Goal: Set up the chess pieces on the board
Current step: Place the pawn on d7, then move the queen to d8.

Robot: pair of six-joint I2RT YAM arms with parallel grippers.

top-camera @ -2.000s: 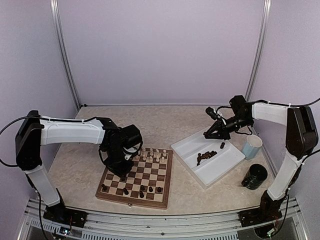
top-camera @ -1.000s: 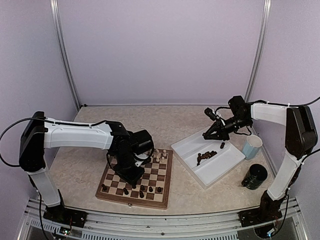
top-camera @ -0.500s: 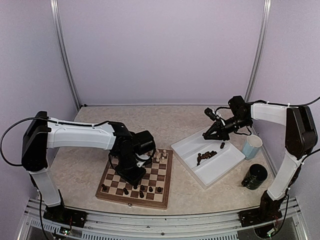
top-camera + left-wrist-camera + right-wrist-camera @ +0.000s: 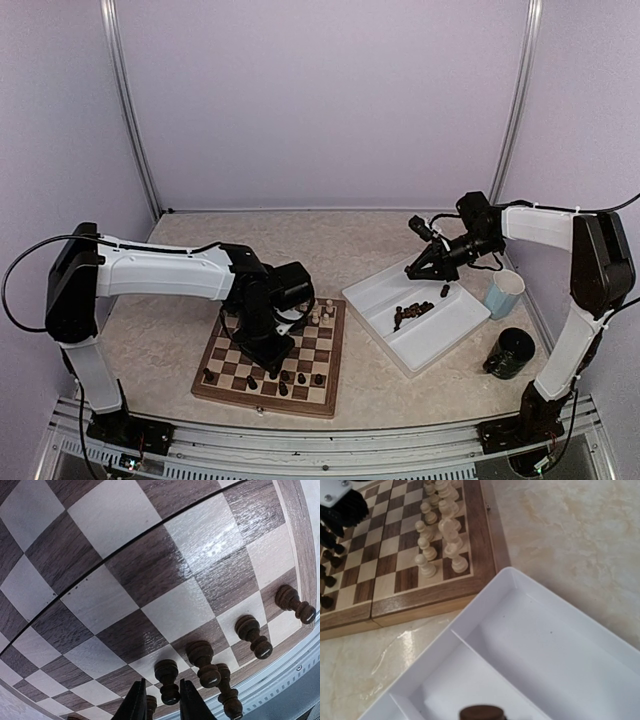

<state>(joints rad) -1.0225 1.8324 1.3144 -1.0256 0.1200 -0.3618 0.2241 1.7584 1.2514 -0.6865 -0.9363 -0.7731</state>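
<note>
The board (image 4: 262, 399) lies left of centre, with cream pieces (image 4: 318, 312) on its far rows and dark pieces (image 4: 286, 380) on its near rows. My left gripper (image 4: 268, 362) is low over the near rows. In the left wrist view its fingers (image 4: 136, 703) stand on either side of a standing dark pawn (image 4: 167, 676), with a small gap on the left. My right gripper (image 4: 413, 270) hovers over the far corner of the white tray (image 4: 452, 345). The round base of a dark piece (image 4: 481, 713) shows at its jaws; its fingers are out of the wrist view.
A heap of dark pieces (image 4: 411, 313) lies in the tray. A pale blue cup (image 4: 504, 293) and a dark cup (image 4: 512, 352) stand to the right of it. Other dark pawns (image 4: 250, 635) stand close to the right of the left fingers.
My left arm has moved right and toward the board's near rows, then almost stopped. My right arm has barely moved.
</note>
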